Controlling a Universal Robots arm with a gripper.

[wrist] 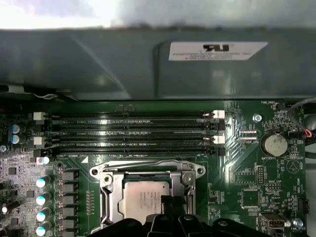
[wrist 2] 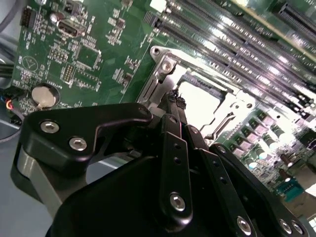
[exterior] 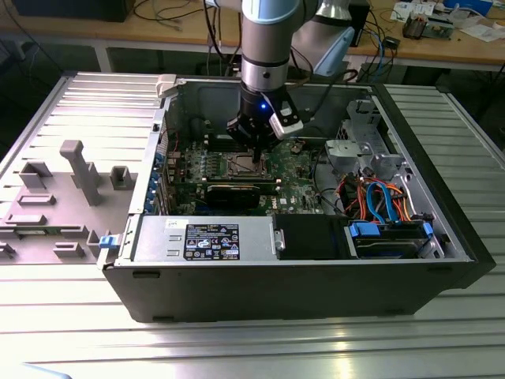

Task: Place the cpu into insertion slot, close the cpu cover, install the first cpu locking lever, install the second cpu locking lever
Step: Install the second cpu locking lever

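Fingertips point(wrist 2: 174, 98) of the gripper point(wrist: 168, 207) sit pressed together with nothing between them, right above the cpu point(wrist: 143, 200), which lies flat in the insertion slot point(wrist: 111, 197) with its silvery top showing. Around the chip the cpu cover point(wrist: 148, 175) lies down on the socket, its square window framing the metal top. Beyond that socket, the green motherboard point(wrist: 247, 177) carries long black memory slots point(wrist: 133, 133) and a round coin battery point(wrist: 273, 144), all inside the open computer case point(exterior: 316, 284).

lab: cluttered workbench point(exterior: 442, 39), cables
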